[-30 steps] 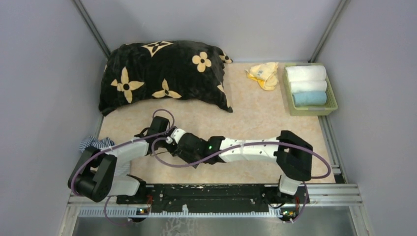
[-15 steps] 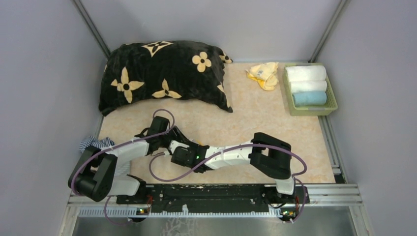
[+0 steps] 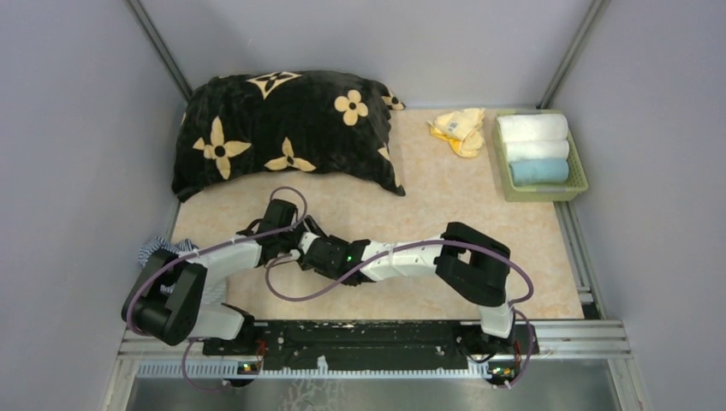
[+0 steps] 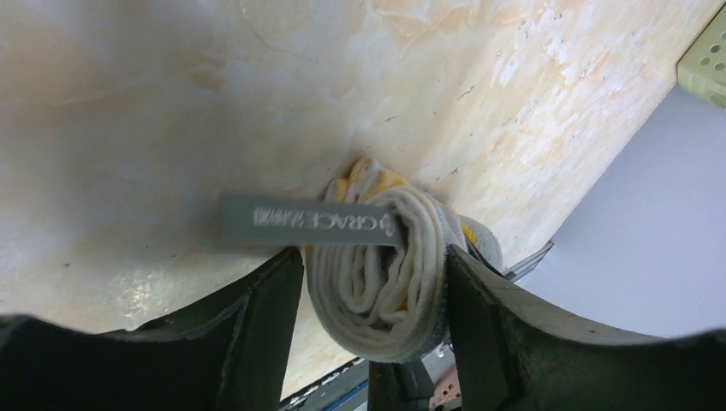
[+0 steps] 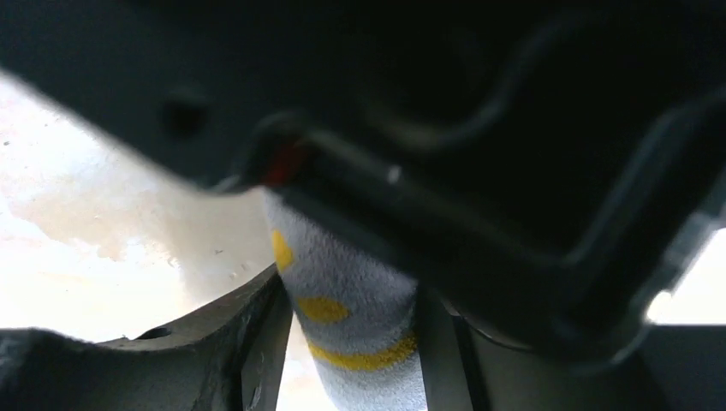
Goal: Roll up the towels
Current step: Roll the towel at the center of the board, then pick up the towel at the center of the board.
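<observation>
The grey-and-yellow towel (image 4: pixel 385 295) is rolled into a tight coil with a grey label sticking out to the left, and it hangs just above the tabletop. My left gripper (image 4: pixel 374 261) is opening around one end of the roll, with both fingers against its sides. My right gripper (image 5: pixel 351 295) is closing on the other part of the same towel (image 5: pixel 355 330). In the top view the two grippers meet nose to nose, left (image 3: pixel 291 242) and right (image 3: pixel 310 248), and they hide the roll. A crumpled yellow towel (image 3: pixel 460 130) lies at the back. A light blue rolled towel (image 3: pixel 538 171) sits in the basket.
A green basket (image 3: pixel 583 167) at the back right also holds two white rolls. The big black flowered cushion (image 3: pixel 282 128) fills the back left. A blue-and-white striped cloth (image 3: pixel 163 250) is bunched at the left edge beside the left arm. Grey walls enclose the table.
The right arm's elbow has folded in toward the left, and its wrist dipped toward me, then came back, lower down, against the left gripper. The left wrist edged slightly to the right.
</observation>
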Tool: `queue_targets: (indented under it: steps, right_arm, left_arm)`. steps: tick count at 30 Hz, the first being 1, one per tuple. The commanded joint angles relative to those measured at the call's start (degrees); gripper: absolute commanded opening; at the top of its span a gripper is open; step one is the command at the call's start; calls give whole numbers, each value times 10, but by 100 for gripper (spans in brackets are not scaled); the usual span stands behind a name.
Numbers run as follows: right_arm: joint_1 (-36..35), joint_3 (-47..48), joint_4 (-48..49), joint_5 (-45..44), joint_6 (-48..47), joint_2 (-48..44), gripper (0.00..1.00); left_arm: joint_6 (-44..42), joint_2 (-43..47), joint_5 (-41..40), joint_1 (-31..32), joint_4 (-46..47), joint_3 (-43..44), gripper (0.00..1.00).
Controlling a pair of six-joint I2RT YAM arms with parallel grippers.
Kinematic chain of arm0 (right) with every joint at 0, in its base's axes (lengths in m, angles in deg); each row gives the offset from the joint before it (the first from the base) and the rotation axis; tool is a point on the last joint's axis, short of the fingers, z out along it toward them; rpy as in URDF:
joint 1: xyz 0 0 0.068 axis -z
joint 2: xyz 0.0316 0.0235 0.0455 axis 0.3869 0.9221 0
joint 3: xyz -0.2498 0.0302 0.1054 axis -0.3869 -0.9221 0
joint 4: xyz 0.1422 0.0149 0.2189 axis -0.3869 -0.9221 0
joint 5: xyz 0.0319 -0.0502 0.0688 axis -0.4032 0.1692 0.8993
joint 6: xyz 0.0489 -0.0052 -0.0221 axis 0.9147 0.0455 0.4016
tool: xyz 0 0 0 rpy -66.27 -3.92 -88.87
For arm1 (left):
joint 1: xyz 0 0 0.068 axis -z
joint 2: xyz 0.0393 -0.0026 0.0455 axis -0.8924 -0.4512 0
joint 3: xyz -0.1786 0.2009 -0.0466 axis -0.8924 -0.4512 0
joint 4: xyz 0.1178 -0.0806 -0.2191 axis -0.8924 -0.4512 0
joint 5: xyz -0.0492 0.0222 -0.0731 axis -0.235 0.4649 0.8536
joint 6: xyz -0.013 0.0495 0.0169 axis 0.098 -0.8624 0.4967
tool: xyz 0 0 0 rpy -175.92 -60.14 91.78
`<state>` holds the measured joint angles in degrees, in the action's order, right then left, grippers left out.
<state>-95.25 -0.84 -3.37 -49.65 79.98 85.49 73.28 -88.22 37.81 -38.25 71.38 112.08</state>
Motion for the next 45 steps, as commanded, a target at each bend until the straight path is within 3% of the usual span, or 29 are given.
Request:
queue_targets:
  steps: [1,11,23,35,42,45]
  right_arm:
    - [34,-20,-16,120,10,41,51]
    - [61,-8,-35,195,5,83,46]
    - [113,-20,-55,292,54,48,26]
    - [194,-58,-76,298,158,-42,14]
    - [290,-64,-98,259,257,-120,10]
    - [345,-71,-94,260,320,-177,2]
  left_arm:
    - [-55,-30,-49,4,-66,-2,69]
    - [-105,-84,-40,-15,-70,57,72]
    - [-180,-108,-44,-108,-102,128,73]
    - [-315,-50,-147,-215,-209,198,74]
    - [-398,46,-193,-224,-219,212,74]
    - [-424,70,-227,-225,-226,206,75]
